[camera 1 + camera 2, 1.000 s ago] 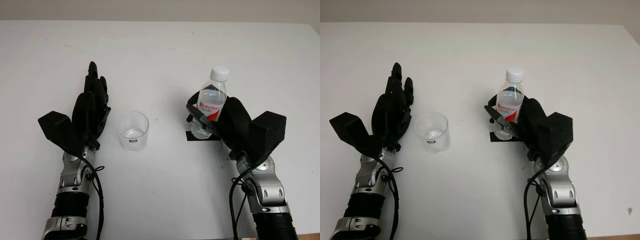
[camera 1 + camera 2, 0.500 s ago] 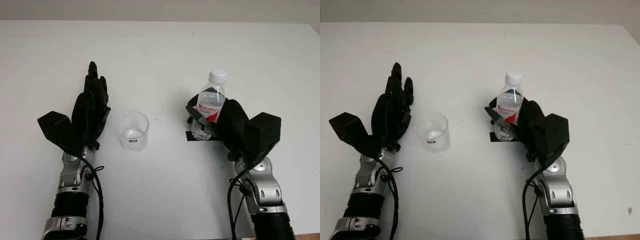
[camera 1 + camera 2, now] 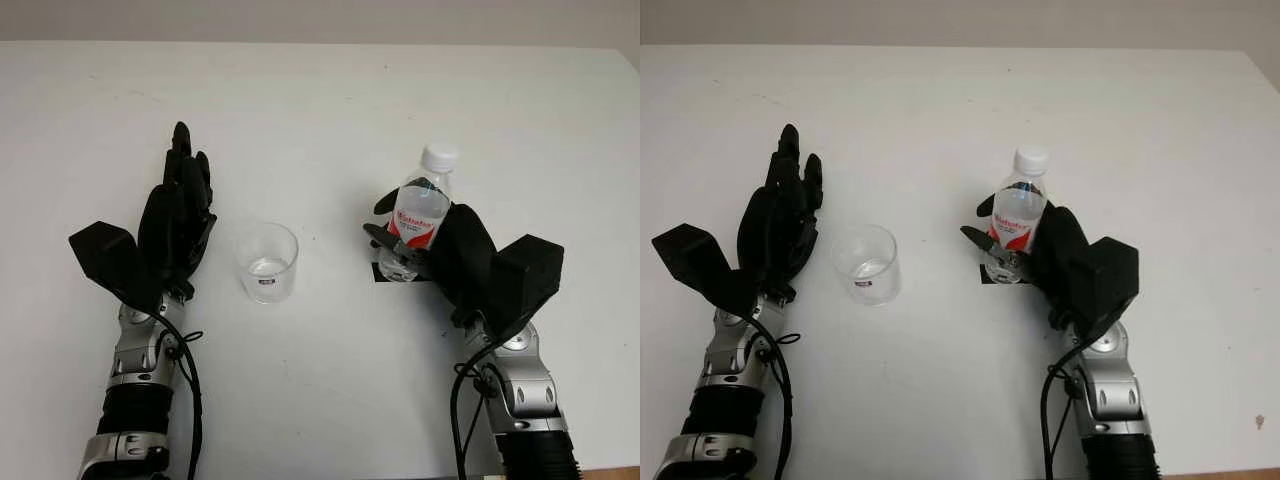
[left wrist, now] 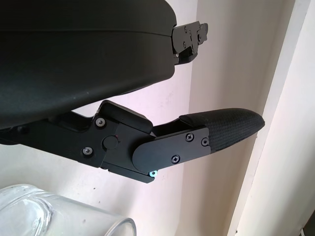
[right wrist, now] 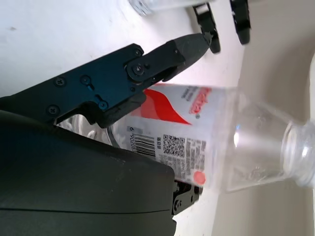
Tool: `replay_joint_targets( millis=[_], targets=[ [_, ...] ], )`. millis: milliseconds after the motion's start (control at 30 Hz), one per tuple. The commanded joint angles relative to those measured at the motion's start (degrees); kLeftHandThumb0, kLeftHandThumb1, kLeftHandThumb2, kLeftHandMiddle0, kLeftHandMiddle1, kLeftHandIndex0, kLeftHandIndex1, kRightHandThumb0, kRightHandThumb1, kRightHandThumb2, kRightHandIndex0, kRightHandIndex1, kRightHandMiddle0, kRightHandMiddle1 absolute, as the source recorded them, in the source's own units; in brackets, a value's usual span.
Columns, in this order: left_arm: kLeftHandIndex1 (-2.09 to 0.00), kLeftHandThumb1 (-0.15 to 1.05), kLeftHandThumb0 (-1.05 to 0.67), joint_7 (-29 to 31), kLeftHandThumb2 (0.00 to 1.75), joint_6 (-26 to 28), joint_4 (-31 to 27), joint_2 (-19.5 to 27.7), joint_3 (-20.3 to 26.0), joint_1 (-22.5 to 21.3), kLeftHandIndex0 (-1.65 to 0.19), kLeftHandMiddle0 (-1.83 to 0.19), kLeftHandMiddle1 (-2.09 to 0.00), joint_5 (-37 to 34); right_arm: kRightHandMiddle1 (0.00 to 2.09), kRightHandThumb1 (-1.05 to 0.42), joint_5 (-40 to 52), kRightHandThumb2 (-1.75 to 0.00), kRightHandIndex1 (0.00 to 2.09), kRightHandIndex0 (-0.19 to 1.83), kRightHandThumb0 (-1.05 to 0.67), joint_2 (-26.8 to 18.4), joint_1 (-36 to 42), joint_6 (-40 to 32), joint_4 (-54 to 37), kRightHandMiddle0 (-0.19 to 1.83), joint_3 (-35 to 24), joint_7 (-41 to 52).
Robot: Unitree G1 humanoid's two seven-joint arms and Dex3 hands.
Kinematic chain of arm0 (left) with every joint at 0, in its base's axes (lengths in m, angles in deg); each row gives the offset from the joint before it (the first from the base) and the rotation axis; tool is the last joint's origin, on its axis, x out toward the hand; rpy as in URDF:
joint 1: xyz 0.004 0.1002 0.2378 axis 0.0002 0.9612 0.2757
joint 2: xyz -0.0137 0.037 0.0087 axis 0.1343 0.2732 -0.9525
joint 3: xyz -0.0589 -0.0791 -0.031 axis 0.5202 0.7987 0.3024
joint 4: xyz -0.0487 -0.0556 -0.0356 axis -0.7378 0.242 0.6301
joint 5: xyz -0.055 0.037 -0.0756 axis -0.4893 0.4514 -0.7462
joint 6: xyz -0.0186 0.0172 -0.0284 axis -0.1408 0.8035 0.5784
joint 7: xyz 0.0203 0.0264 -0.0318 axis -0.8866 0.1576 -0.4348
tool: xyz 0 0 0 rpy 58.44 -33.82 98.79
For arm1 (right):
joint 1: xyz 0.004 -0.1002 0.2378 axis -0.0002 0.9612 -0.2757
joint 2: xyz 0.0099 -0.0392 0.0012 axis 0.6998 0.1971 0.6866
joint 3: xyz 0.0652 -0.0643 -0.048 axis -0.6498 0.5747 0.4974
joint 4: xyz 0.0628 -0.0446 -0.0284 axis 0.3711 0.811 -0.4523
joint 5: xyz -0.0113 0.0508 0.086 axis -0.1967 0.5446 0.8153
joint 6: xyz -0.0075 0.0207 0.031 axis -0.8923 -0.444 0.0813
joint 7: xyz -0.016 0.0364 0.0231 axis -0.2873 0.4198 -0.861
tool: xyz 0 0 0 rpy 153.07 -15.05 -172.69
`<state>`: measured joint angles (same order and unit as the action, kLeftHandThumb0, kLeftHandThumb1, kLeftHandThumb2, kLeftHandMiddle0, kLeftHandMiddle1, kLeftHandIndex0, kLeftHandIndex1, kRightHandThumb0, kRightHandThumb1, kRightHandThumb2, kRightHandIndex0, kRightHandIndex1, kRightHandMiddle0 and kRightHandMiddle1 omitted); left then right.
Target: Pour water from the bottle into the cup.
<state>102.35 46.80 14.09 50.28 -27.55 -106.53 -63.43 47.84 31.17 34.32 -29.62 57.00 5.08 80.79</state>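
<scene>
Right hand (image 3: pixel 450 250): fingers wrapped around capped bottle (image 3: pixel 418 210), upright on counter (image 3: pixel 330 90), right of cup (image 3: pixel 267 262). Left hand (image 3: pixel 178 215): open beside cup. Step: grasp. Next, likely: lift, uncap, tilt over cup.
</scene>
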Motion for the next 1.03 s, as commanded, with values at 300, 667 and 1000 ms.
replay_joint_targets(
  millis=[300, 667, 1000],
  targets=[
    [0.00, 1.05, -0.82, 0.02, 0.68, 0.30, -0.22, 0.40, -0.16, -0.34, 0.19, 0.19, -0.05, 0.22, 0.20, -0.82, -2.07, -0.05, 0.02, -0.18, -0.84, -4.72, 4.70, 3.10, -2.75, -0.19, 0.61, 4.79],
    [0.00, 1.05, -0.82, 0.73, 0.69, 0.03, 0.32, 0.43, -0.26, -0.72, 0.19, 0.19, -0.02, 0.18, 0.00, -0.87, -6.52, -0.07, 0.00, -0.19, -1.01, -5.71, 6.55, 7.55, -3.07, -0.19, -0.12, 1.58],
    [0.00, 1.05, -0.83, 1.08, 0.68, -0.11, 0.03, 0.25, -0.39, -0.38, 0.19, 0.19, -0.02, 0.01, 0.00, -0.90, -4.45, -0.06, 0.00, -0.19, -1.00, -4.21, 5.93, 14.94, 2.63, -0.19, -3.07, -1.48]
  ],
)
